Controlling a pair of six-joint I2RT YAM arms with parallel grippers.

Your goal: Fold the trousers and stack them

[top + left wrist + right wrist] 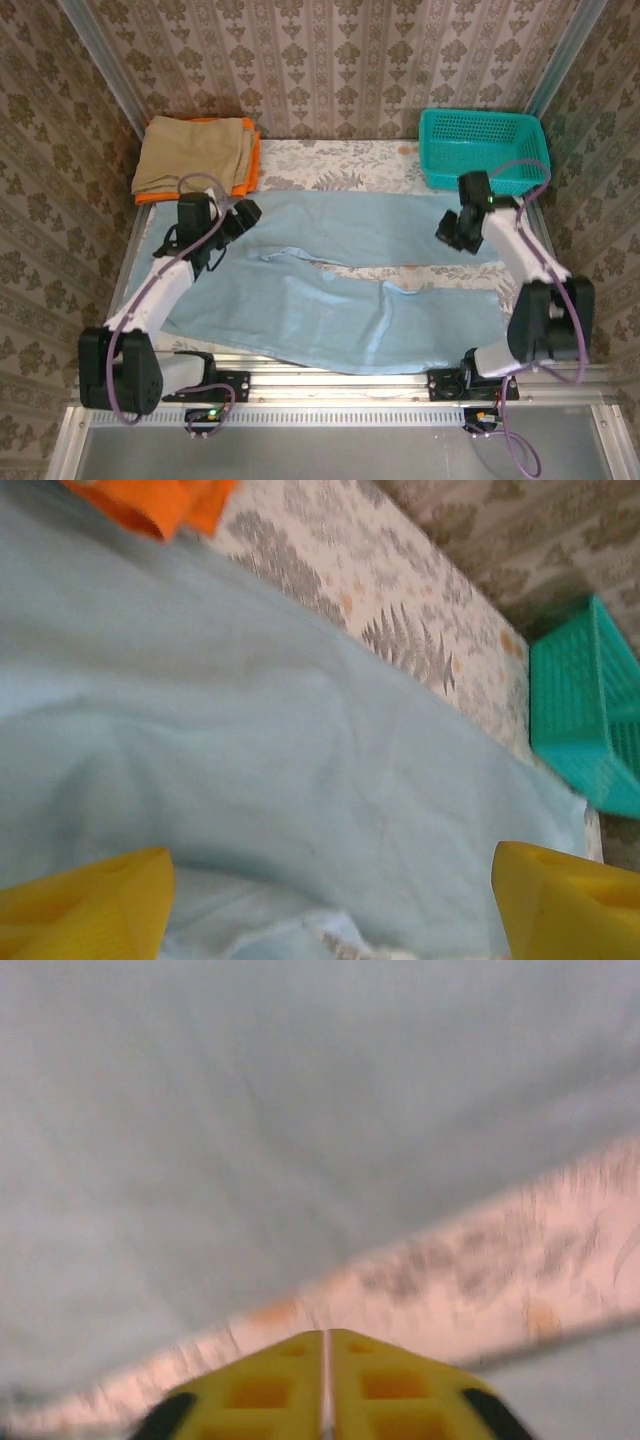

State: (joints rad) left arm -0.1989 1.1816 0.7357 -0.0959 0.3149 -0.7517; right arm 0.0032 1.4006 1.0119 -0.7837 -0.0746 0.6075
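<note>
The pale light-blue trousers (330, 290) lie spread flat over most of the table, waist to the left and both legs running right with a narrow gap between them. My left gripper (245, 213) hovers over the far-left part of the trousers. In the left wrist view its yellow fingers (90, 900) stand wide apart, so the left gripper (335, 905) is open above the blue cloth (250, 730) with nothing in it. My right gripper (447, 232) is over the far leg near its right end. Close up, the right gripper (325, 1340) is shut, fingers pressed together, no cloth visible between them, above the trousers (250, 1110).
A tan folded cloth (195, 152) lies on an orange one (252, 170) at the back left; the orange cloth (150, 502) shows again from the left wrist. A teal basket (485, 148) stands back right, the same basket (590, 720) beyond the trousers. Patterned tablecloth (330, 165) shows behind.
</note>
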